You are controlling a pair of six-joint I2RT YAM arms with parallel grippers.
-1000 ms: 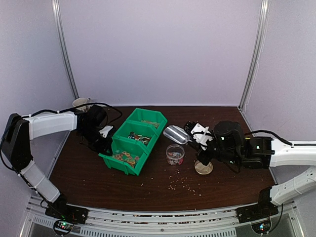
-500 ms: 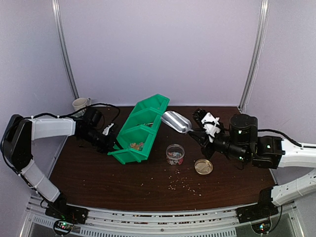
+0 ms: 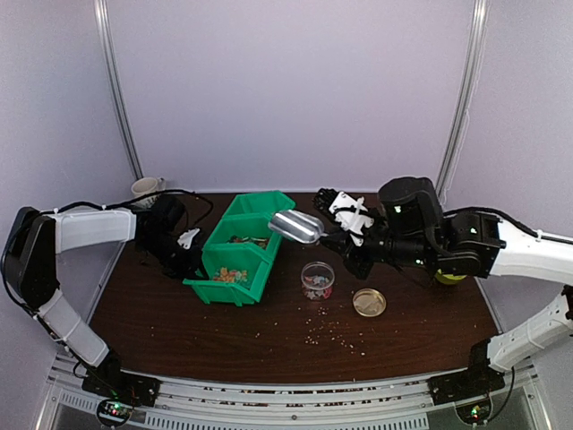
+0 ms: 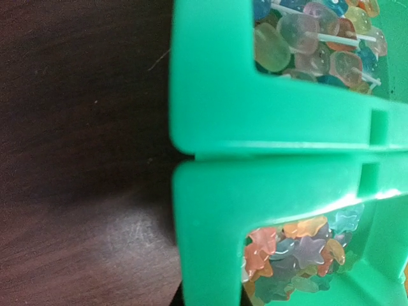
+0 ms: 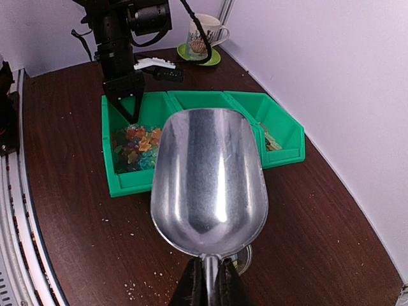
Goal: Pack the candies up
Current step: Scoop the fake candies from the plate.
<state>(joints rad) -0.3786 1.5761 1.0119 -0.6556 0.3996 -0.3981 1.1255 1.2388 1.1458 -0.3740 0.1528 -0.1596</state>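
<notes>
**Overhead and wrist views of the dark brown wooden bench [image 3: 179,331].** A green plastic bin of three compartments in a row [image 3: 255,219] sits left of centre, running from near left to far right. Whether its base lies flat cannot be told.

The candies [image 3: 230,275], small translucent sweets of mixed colours, lie mostly in this bin. The left wrist view shows star-shaped orange, pink and green pieces [image 4: 299,245] in one compartment and rounder pale pieces [image 4: 312,44] in the next, with a green dividing wall between them. More candies fill a small clear round jar [image 3: 317,279], which stands on the bench just right of the bin and apart from it.

The left arm [image 3: 89,224] reaches to the bin's near left end. Its jaws are closed across the wall of the star-candy compartment, and one dark finger [image 5: 131,102] stands inside that wall.

The right arm [image 3: 528,255] reaches in from the right. Its jaws are clamped on the handle of a polished metal scoop [image 3: 297,227]. The scoop hangs above the bench beside the bin's right edge and beyond the jar, with its mouth towards the bin. In the right wrist view its bowl [image 5: 209,182] shows bare, shining metal.

A round gold lid [image 3: 368,303] lies flat near the jar's right side. Pale crumbs [image 3: 327,333] are scattered in front of the jar. A patterned white mug on a green saucer [image 5: 204,37] stands at the far left corner.
</notes>
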